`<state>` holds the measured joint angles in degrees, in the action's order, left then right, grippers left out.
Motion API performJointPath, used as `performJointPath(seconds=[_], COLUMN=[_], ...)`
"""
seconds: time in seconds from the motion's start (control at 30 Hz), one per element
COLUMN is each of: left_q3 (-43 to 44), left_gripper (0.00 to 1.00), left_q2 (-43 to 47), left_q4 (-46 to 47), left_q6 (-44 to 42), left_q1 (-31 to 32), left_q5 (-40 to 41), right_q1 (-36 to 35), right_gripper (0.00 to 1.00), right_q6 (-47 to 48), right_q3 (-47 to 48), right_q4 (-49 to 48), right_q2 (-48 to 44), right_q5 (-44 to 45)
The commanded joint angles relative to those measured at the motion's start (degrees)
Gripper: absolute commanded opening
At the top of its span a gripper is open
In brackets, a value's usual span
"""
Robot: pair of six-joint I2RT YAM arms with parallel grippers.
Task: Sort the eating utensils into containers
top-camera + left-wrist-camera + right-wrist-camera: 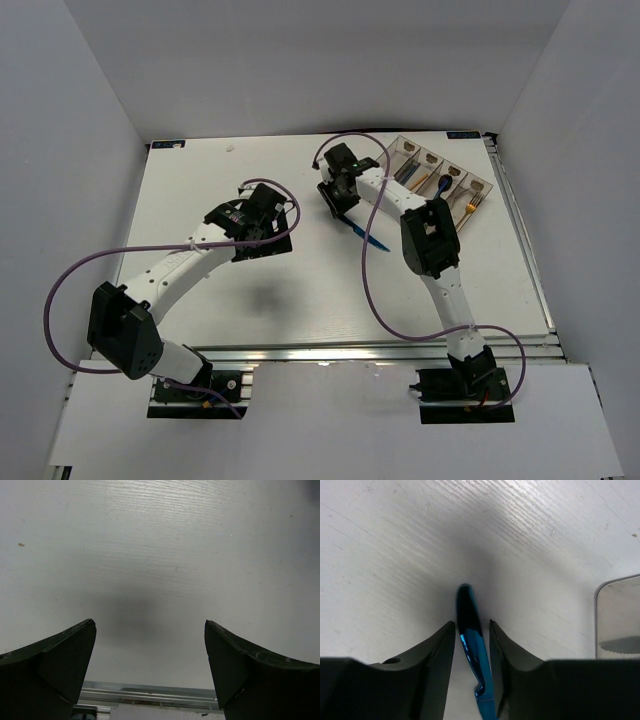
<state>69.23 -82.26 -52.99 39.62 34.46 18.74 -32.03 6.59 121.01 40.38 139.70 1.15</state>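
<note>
A: Start at the left. What is the left claw doing?

B: The left claw (150,626) is spread wide. Its two dark fingers (60,665) stand well apart, and between them there is only the flat white bench (160,545) and a soft shadow. Seen from above, it sits around 10 o'clock from the bench's middle.

A: And the other arm?

B: The right claw (471,624) is closing around a slim metallic blue knife (469,630), with one finger on each side of it. In the overhead view this claw is near 12 o'clock from the bench's middle. The blue knife sticks out of it toward 4 o'clock, outside the tray. I cannot tell whether its tip touches the bench.

A: Farther right?

B: A clear smoky-grey plastic tray (488,183) with four long narrow compartments lies angled at about 1 o'clock. A thin gold fork (470,205) lies in the compartment at its right end. Darker utensils lie in other compartments, too small to name.
</note>
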Motion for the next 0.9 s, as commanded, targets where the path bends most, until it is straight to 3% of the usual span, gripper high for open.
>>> performJointPath(seconds=[0.0, 0.13, 0.27, 0.43, 0.87], left_q3=[1.52, 0.38, -0.59, -1.73, -0.59], left_gripper=[0.98, 0.98, 0.98, 0.98, 0.98], left_q2=[0.70, 1.05, 1.66, 2.28, 2.54], left_q4=[0.96, 2.28, 3.16, 3.68, 1.05], left_q6=[-1.03, -0.24, 0.28, 0.64, -1.12], left_q1=[0.08, 0.08, 0.08, 0.08, 0.00], left_q5=[-0.72, -1.78, -1.87, -1.78, -1.78], right_q1=[-0.14, -0.05, -0.14, -0.05, 0.48], right_gripper=[0.38, 0.38, 0.44, 0.42, 0.43], right_q6=[1.41, 0.62, 0.62, 1.84, 1.76], right_q3=[-3.58, -5.17, -11.12, -14.05, -7.37], right_q4=[3.03, 6.46, 6.65, 7.34, 7.96], right_q2=[1.19, 1.45, -0.30, -2.24, 4.70], right_q5=[2.37, 3.77, 4.22, 1.07, 0.08])
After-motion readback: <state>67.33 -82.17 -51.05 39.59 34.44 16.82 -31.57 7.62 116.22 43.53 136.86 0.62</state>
